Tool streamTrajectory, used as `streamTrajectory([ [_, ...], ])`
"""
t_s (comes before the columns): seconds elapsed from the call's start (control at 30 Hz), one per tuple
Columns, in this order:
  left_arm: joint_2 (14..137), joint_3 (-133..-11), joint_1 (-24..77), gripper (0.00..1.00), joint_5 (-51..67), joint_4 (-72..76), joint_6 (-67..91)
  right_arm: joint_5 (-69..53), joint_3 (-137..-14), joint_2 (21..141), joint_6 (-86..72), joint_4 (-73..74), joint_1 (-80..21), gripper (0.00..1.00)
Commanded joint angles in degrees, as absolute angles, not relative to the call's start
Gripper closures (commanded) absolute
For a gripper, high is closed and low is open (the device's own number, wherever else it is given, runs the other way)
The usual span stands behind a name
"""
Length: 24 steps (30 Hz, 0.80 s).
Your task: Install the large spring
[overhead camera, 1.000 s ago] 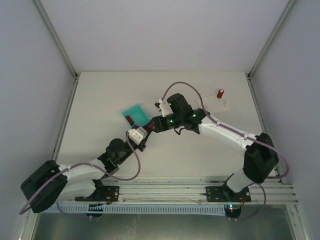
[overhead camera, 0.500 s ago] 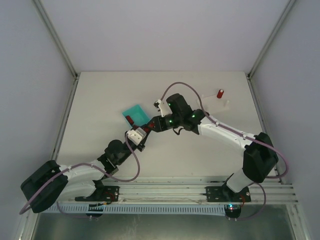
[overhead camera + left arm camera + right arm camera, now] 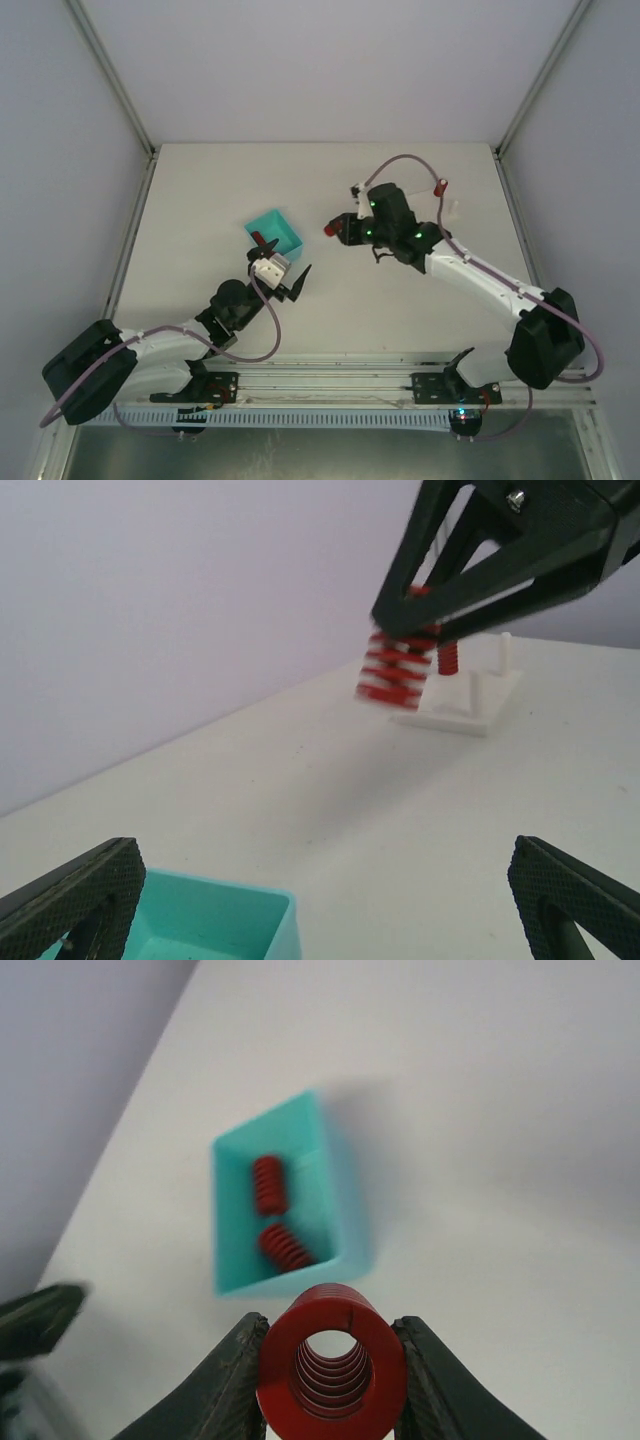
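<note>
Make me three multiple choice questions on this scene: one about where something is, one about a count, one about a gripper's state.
1. Where is the large red spring?
A) in the teal bin
B) in the left gripper
C) in the right gripper

2. How many red springs lie in the teal bin?
A) two
B) none
C) four

3. The left gripper is:
A) shut on a spring
B) open and empty
C) shut on the bin's rim

Answers:
1 C: the right wrist view shows its fingers clamped on the spring's sides.
2 A: the same view shows two springs inside the bin.
3 B: the left wrist view shows its fingers far apart with nothing between them.
</note>
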<state>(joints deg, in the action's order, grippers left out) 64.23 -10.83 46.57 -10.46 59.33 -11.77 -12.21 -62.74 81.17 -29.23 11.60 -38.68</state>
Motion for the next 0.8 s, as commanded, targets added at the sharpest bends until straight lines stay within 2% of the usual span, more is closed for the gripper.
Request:
streamTrajectory([
  [0.0, 64.6, -11.4, 46.7, 0.01, -13.0, 60.1, -10.0, 0.1, -61.3, 77.9, -26.7, 11.7, -34.1, 1.00],
  [0.2, 67.3, -13.5, 46.7, 0.01, -18.5, 57.9, -7.4, 12.3, -60.5, 76.1, -21.4, 14.4, -28.9, 1.00],
  [0.37, 68.4, -14.5, 46.7, 0.01, -18.0, 56.7, -6.5, 20.8, -61.1, 77.3, -17.5, 15.3, -23.6, 1.00],
  [0.77, 68.4, -14.9, 46.8, 0.01, -17.1, 55.5, -7.1, 18.6, -66.0, 87.3, -19.3, 15.5, -5.8, 1.00],
])
